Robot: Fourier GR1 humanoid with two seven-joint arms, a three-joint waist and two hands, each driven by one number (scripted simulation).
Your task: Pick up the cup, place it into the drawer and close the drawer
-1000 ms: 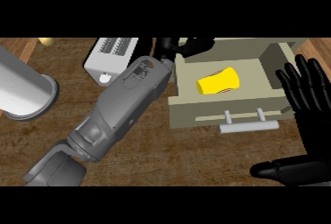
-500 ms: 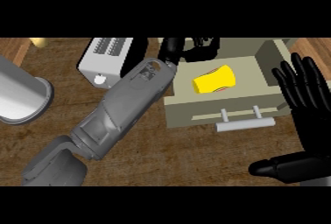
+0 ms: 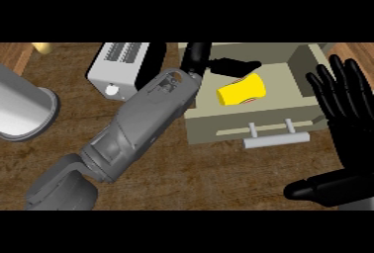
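Note:
The yellow cup (image 3: 241, 92) lies on its side inside the open beige drawer (image 3: 219, 127). My left forearm crosses the counter from the lower left, and my left hand (image 3: 219, 63) hangs open over the drawer's far left corner, just beyond the cup, with its fingers held together and off the cup. My right hand (image 3: 343, 106) stands open at the right edge beside the drawer's right wall, fingers straight up and thumb low. The drawer's bar handle (image 3: 275, 141) faces me in front.
A white toaster (image 3: 119, 66) sits left of the drawer, partly behind my left arm. A large silver cylinder (image 3: 21, 109) stands at the far left. A small pale yellow object (image 3: 42, 47) shows at the top left corner. Wooden counter (image 3: 219, 173) lies in front of the drawer.
My left hand has shifted slightly toward me and to the right above the drawer's back. The cup stays lying in the drawer. The right hand has barely moved.

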